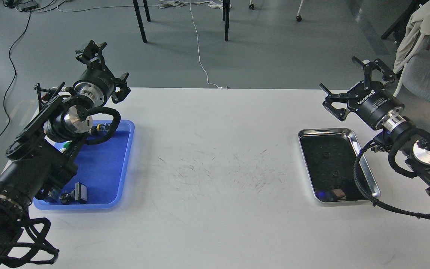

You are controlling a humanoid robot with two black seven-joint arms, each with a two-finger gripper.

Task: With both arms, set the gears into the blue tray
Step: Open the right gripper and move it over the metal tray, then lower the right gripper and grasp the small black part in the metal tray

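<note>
The white tabletop fills most of the view, its middle marked with fine dark scratches. The left arm comes in over the near left corner and reaches up along the left edge, covering part of the blue tray, which lies flat near that left edge. The right arm comes in from the right edge, a black cable looping from it down over the near right part of the tabletop. A silver tray lies flat near the right edge, well apart from the blue tray, with the bare middle of the tabletop between them. The left claw hangs above the far left corner, past the far end of the blue tray, its dark fingers spread apart and holding nothing. The right claw hangs above the far right part of the tabletop, just beyond the far end of the silver tray, its fingers wide apart and empty. Small black blocky parts sit in the near end of the blue tray, and more show at its far end beside the arm. The two gears lie in the silver tray, tiny dark rings apart from each other, one nearer the far end and one towards the middle.
</note>
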